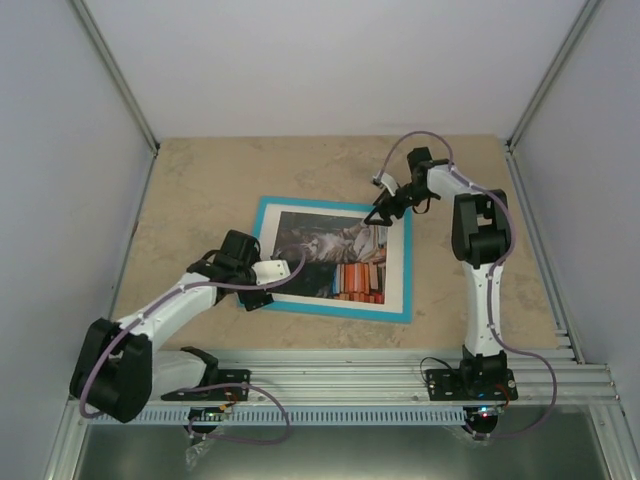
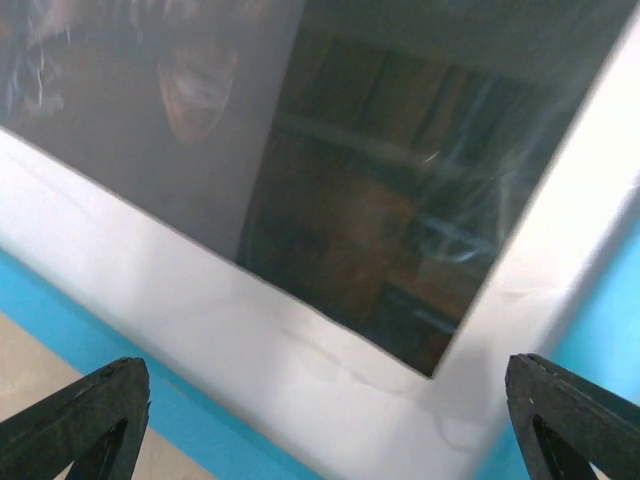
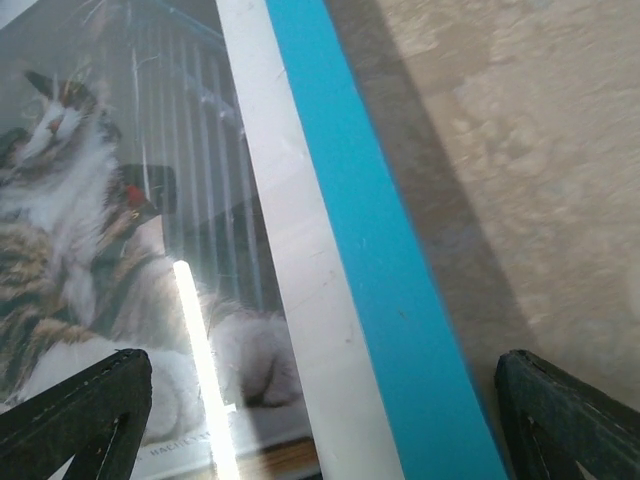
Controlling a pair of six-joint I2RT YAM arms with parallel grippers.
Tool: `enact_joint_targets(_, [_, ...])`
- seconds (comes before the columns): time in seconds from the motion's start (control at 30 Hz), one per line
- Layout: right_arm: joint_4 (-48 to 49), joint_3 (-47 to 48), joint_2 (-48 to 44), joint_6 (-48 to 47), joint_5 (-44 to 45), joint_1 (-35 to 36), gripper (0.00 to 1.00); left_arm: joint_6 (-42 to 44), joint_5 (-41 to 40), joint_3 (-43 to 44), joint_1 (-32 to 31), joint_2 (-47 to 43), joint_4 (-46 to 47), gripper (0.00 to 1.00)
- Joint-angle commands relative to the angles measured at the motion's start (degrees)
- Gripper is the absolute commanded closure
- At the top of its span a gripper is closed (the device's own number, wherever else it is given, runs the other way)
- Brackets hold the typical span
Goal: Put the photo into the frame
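The turquoise frame lies flat on the table, front up. The cat photo shows through its pane, with a wide white border around it. My left gripper hovers open and empty over the frame's near left corner. In the left wrist view it has the dark reflective photo, the white border and the turquoise edge below it. My right gripper is open and empty over the far right edge. The right wrist view shows the cat and the turquoise edge between its fingertips.
The beige stone-look table shows all around the frame, and to the right of it in the right wrist view. Grey walls close the sides and back. A metal rail runs along the near edge.
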Motion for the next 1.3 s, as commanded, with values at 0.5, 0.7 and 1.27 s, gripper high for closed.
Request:
enact_joint_targets(0.5, [-9.2,-4.3,-0.3,-2.3,2.1,0.5,0.12,2.4,-8.9,-2.2,-3.6,1.0,8.3,0.01])
enact_joint_targets(0.7, [-11.1,-16.1,-6.8,-6.7,2.8,0.5,0.13,-5.1,-12.3,5.0,1.1,11.4,16.4,0.01])
enact_joint_targets(1.27, [-10.8,-39.7,-20.8,-10.8,2.5,8.4,0.13,-14.9,1.1,28.6,6.6,35.9,8.7,0.01])
